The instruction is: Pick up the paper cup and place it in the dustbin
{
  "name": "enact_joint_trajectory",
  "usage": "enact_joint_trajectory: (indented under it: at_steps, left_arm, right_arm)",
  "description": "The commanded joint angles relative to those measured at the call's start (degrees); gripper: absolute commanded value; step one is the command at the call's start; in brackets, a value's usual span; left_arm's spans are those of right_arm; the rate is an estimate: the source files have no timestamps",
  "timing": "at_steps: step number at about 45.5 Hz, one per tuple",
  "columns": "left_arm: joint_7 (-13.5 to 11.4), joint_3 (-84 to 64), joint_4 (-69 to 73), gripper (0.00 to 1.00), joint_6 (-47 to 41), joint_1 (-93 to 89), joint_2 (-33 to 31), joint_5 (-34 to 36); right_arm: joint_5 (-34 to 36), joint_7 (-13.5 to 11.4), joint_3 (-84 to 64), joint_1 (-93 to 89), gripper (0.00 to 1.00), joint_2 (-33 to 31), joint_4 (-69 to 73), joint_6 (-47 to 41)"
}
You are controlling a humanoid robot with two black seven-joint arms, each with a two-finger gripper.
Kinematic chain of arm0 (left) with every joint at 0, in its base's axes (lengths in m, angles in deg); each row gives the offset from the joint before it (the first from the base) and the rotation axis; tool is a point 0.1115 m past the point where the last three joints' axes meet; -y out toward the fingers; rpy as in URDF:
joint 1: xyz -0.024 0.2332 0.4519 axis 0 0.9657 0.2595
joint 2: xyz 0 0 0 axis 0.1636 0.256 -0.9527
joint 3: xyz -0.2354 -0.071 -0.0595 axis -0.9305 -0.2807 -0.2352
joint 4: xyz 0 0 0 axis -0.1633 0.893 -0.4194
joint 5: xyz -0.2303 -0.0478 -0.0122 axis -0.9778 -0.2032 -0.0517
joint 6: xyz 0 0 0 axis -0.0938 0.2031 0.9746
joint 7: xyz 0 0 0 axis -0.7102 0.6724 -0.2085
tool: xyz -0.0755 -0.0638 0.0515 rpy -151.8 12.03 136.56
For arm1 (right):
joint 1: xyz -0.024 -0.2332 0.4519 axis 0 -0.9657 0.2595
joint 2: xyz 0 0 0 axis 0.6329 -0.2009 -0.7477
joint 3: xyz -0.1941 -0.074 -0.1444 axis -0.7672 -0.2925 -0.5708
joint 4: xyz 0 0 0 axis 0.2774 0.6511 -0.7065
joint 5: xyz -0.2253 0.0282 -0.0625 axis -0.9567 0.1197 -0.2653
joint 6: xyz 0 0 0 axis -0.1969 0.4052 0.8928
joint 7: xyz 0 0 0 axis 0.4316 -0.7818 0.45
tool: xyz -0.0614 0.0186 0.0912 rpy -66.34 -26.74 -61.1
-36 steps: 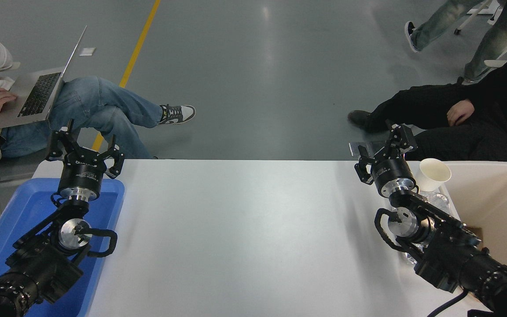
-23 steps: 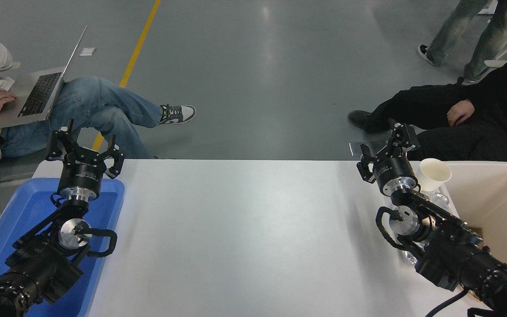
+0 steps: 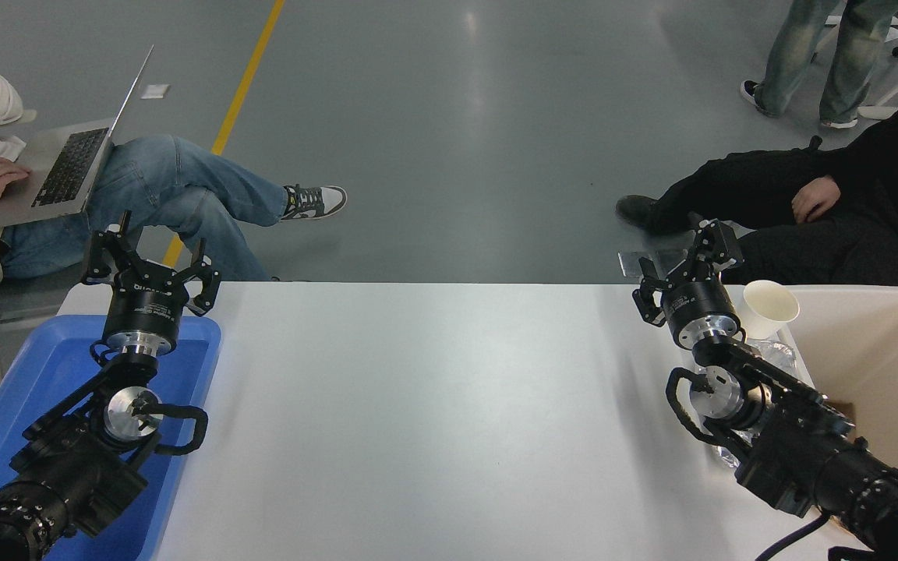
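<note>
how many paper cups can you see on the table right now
1. The paper cup stands upright at the table's far right, between the open right gripper and the dustbin. The right arm covers part of that area, so another could be hidden.

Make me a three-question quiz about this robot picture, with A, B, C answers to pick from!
1. Where is the paper cup?
A. In the blue tray
B. Standing on the table beside the dustbin's left wall
C. On the floor

2. What colour is the tray under the left arm?
A. Blue
B. Red
C. Green

3. What is the right gripper doing?
A. Squeezing the cup
B. Holding a laptop
C. Open, holding nothing

Answers:
1 B: the cup stands upright right next to the cream dustbin, at the table's far right.
2 A: the tray is bright blue, with the parked left gripper above it.
3 C: its fingers are spread, and the cup sits apart to its right.
</note>
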Motion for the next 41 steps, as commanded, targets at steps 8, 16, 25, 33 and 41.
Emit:
enact_joint_trajectory:
  at_steps: [8, 16, 25, 33, 41]
  left_arm:
    - [-0.02, 0.0, 0.03, 0.99, -0.01, 0.04, -0.01, 0.0]
    - [-0.02, 0.0, -0.06, 0.99, -0.01, -0.05, -0.01, 0.0]
    - [-0.02, 0.0, 0.03, 0.99, -0.01, 0.04, -0.01, 0.0]
    - [-0.02, 0.0, 0.03, 0.99, -0.01, 0.04, 0.08, 0.0]
    - [-0.02, 0.0, -0.06, 0.99, -0.01, -0.05, 0.08, 0.09]
  right_arm:
    - [0.05, -0.02, -0.17, -0.03, 1.0, -1.09, 0.49, 0.02]
    - [1.28, -0.02, -2.01, -0.03, 1.0, -4.08, 2.77, 0.11]
    - [9.54, -0.11, -22.64, 4.8, 1.0, -13.48, 10.86, -0.25]
    - [10.6, -0.11, -47.87, 15.52, 1.0, -17.79, 14.99, -0.33]
    - [10.51, -0.2, -72.74, 30.8, 1.0, -20.87, 22.1, -3.31]
